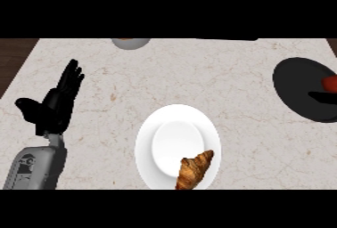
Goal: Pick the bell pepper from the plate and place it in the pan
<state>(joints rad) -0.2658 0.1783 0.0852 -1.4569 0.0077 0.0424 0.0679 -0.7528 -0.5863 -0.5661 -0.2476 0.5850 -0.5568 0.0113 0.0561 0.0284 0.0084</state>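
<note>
1. A pale marble tabletop (197, 75) fills the head view, with a strip of dark wood showing past its left edge at the upper left corner.
2. The left hand (58, 101) stands over the tabletop's left side, fingers straight and pointing up the frame, thumb spread to the left, holding nothing; its grey forearm (36, 167) enters from the lower left.
3. A white plate (153, 133) sits near the lower centre, with a croissant (195, 170) lying across its lower right rim, the pastry's lower end cut off by the frame's bottom.
4. A black pan (296, 87) lies at the right edge, partly cut off; a red object (330, 83), apparently the bell pepper, shows inside it at the very edge, only a sliver visible.
5. A dark shape below the red object, within the pan, is too indistinct to identify; the right hand cannot be made out.
6. A grey bowl (129, 42) is clipped by the top edge.
7. Bare marble stretches between the left hand, the plate and the pan.
</note>
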